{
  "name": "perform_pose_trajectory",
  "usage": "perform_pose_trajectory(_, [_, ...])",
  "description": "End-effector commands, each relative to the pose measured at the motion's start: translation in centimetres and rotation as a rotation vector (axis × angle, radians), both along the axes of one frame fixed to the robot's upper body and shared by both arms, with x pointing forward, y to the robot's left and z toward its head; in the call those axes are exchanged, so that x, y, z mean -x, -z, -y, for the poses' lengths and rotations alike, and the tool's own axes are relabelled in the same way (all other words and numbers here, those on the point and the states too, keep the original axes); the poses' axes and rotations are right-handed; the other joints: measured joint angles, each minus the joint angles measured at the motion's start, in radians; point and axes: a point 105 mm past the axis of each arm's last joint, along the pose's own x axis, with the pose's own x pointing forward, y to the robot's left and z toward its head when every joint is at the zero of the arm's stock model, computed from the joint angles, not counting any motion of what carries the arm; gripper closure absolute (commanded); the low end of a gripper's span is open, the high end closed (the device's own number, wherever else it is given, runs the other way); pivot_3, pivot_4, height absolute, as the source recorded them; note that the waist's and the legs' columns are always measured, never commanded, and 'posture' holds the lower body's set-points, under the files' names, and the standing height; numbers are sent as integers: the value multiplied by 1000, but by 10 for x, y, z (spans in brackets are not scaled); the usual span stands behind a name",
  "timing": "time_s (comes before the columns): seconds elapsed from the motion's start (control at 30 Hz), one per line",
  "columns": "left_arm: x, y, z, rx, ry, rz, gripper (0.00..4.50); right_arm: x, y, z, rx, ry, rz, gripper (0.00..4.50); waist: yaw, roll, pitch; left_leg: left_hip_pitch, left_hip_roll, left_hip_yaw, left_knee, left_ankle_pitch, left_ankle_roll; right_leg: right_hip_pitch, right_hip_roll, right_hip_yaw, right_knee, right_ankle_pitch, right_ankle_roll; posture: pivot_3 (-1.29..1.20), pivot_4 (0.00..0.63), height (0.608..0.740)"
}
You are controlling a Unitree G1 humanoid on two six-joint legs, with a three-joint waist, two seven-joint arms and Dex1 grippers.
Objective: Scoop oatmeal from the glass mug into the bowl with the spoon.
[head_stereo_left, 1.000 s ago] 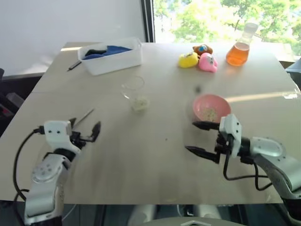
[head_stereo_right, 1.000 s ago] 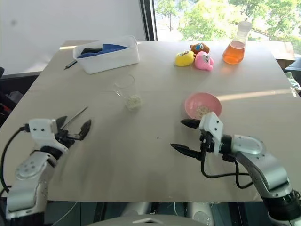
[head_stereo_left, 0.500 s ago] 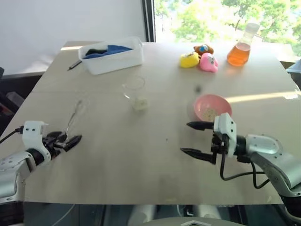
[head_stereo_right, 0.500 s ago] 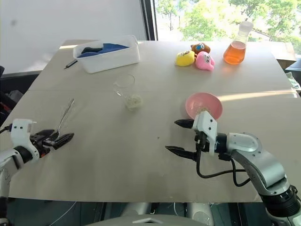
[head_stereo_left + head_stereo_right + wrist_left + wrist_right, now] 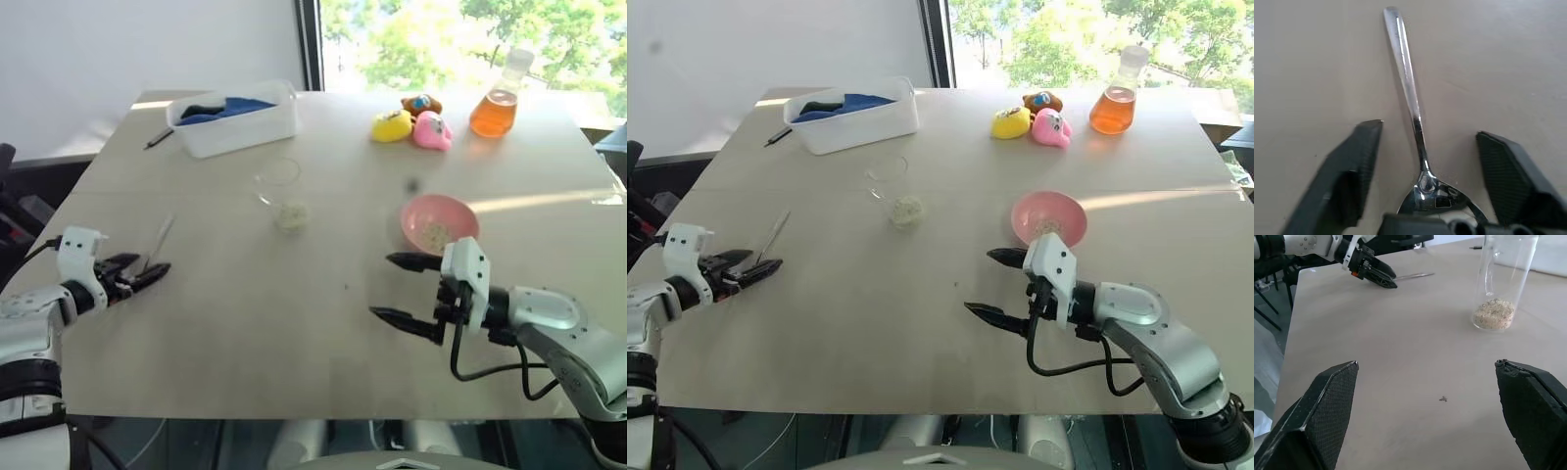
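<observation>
With the spoon (image 5: 1409,105) flat on the counter (image 5: 323,323) near its left edge, between the spread fingers of the left end effector (image 5: 145,274), the pickup step is underway; next it must pinch the handle, while the right end effector (image 5: 407,291) waits spread.

We're looking at what reads as a robotics test room or lab space: one plain pale worktop (image 5: 323,333) pushed up against a bare white wall (image 5: 147,49), with a window (image 5: 460,39) behind it full of bright green trees. And the props tell the story: a conical flask of orange liquid (image 5: 496,103), small character toys (image 5: 412,121), a white plastic tub (image 5: 235,117) holding something blue, a dark pen (image 5: 157,137), all spread out like staged practice items rather than a lived-in kitchen.
</observation>
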Motion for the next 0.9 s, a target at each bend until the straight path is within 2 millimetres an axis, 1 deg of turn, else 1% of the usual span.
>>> perform_pose_trajectory(0.03, [18,27,-10,-23,-47,-162,3018,0,-10,4,-17,-6,43,0,-2,1,-1,0,0,0,0,0,0,0,0,0,1,0,0,0,150,740])
perform_pose_trajectory(0.13, [24,32,-9,2,-69,-162,4371,0,-8,3,-12,-10,41,0,-15,4,-2,1,0,0,1,0,0,0,1,1,3,0,0,0,150,740])
perform_pose_trajectory(0.17, [26,33,-9,10,-73,-161,4466,0,-8,2,-11,-13,41,0,-19,4,-2,2,0,1,1,0,0,0,1,2,3,0,0,0,150,740])
perform_pose_trajectory(0.2, [28,34,-8,15,-75,-160,4466,0,-8,2,-10,-15,41,0,-26,5,-2,2,1,1,1,0,0,0,0,2,4,0,0,0,150,740])
perform_pose_trajectory(0.27, [33,31,-3,50,-68,-107,4466,-1,-8,1,-14,-17,41,0,-33,5,-3,2,1,2,1,0,0,0,0,3,4,0,0,0,150,740])
perform_pose_trajectory(0.37, [46,21,14,102,-17,16,4466,-1,-7,-1,-18,-17,38,0,-37,5,-3,1,1,5,0,0,0,-1,-1,6,3,0,0,0,150,740])
perform_pose_trajectory(0.53, [76,-4,68,213,145,113,4466,-4,-10,-6,-53,-23,4,0,-24,5,-2,-4,1,8,0,0,-1,-4,-2,8,-4,0,1,0,150,740])
perform_pose_trajectory(0.63, [86,-14,100,171,251,150,4466,-2,-7,-11,-80,-18,-48,0,-8,-2,1,-6,2,7,0,0,0,-4,-2,7,-7,1,1,0,150,740])
perform_pose_trajectory(0.67, [86,-19,115,144,289,190,4466,-2,-6,-14,-104,-3,-83,0,-3,-3,1,-6,2,7,0,-1,0,-4,-2,7,-7,1,1,0,150,740])
perform_pose_trajectory(0.77, [82,-32,149,126,340,300,4466,-4,-5,-21,-164,32,-179,0,6,-2,1,-8,1,7,0,-2,3,-5,-3,7,-9,1,1,0,150,740])
perform_pose_trajectory(0.9, [78,-38,196,136,419,386,4466,-2,3,-34,-177,45,-312,0,1,-2,1,-8,1,7,1,-2,3,-5,-2,7,-8,1,2,0,150,740])
